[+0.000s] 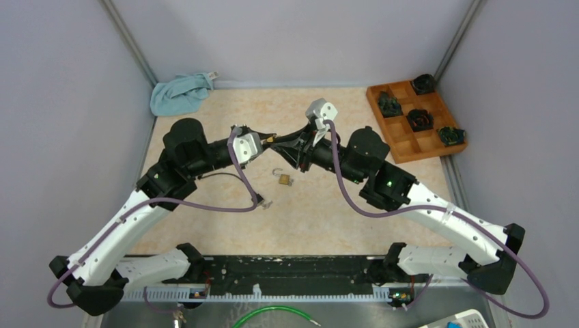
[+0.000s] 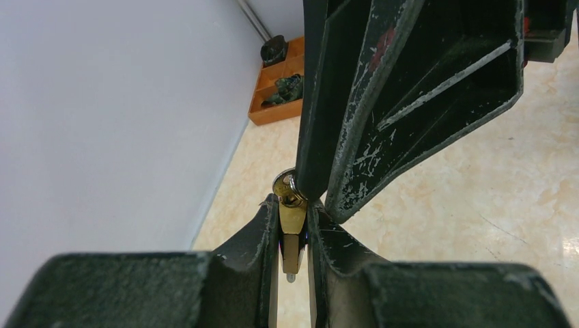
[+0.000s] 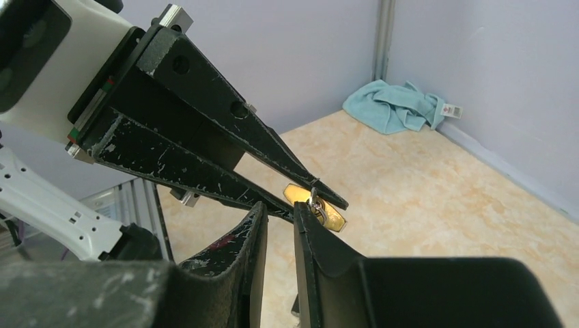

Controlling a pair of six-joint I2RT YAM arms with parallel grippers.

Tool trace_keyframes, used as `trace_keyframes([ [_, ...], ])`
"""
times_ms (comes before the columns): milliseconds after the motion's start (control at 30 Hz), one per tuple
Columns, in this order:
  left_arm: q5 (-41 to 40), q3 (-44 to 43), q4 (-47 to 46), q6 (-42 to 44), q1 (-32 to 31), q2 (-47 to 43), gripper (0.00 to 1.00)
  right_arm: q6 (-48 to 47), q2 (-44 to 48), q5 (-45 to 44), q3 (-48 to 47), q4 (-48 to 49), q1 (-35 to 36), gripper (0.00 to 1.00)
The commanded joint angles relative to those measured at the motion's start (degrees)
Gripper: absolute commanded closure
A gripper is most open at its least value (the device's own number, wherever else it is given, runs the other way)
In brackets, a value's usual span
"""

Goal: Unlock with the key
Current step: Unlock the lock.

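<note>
From above: shows the left gripper [image 1: 263,139] and right gripper [image 1: 287,141] tip to tip over the middle of the table [image 1: 341,205]. Finds the padlock [image 1: 284,179] lying flat on that table, just nearer the bases than the meeting tips and touched by neither arm. Small, brass-bodied, silvery shackle; visibly unlatched.

From the left wrist: shows the key [image 2: 292,222] clamped between the left fingers, flat and brass, its silvery ring poking past the fingertips against a right finger.

From the right wrist: shows the right jaws standing at a narrow slot, the key's ring end just beside one tip. Cannot tell whether pinched or merely touched.

Looks like a hand-over of the key. Hold the left clamp firm until the right pads sit squarely on the ring end, leave the blade free and straight, then release and lower toward the keyhole.
</note>
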State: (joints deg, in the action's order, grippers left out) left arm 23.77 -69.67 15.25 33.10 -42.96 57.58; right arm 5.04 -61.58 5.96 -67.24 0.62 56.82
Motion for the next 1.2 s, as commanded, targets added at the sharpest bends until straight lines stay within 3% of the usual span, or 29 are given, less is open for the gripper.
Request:
trace_keyframes([
  [0,0.05,-0.14,-0.62,0.75,-0.08,-0.16,1.00,-1.15,-0.01,-1.53,-2.73,3.76,-0.39,0.79],
  [167,-0.01,-0.09,0.17,1.00,-0.09,-0.45,1.00,-2.25,0.12,-4.78,-4.61,2.04,-0.39,0.81],
  [233,-0.29,-0.19,0.54,0.76,-0.07,-0.54,1.00,-2.04,0.81,-5.46,-6.04,0.27,-0.39,0.76],
  [500,0.09,-0.72,0.37,0.92,-0.10,0.00,1.00,-1.88,-1.05,-4.14,-7.51,-4.39,-0.35,0.76],
  [767,0.32,-1.11,-0.11,0.86,-0.08,0.63,1.00,-2.05,-2.12,-3.90,-7.28,-6.60,-0.39,0.83],
  [1000,-0.25,-1.33,-0.39,1.26,-0.09,0.87,1.00,-1.96,-2.98,-4.83,-8.13,-8.48,-0.39,0.99],
  [1167,-0.50,-1.58,-0.61,1.65,-0.10,0.90,1.00,-2.84,-3.56,-4.99,-8.43,-10.46,-0.39,0.84],
])
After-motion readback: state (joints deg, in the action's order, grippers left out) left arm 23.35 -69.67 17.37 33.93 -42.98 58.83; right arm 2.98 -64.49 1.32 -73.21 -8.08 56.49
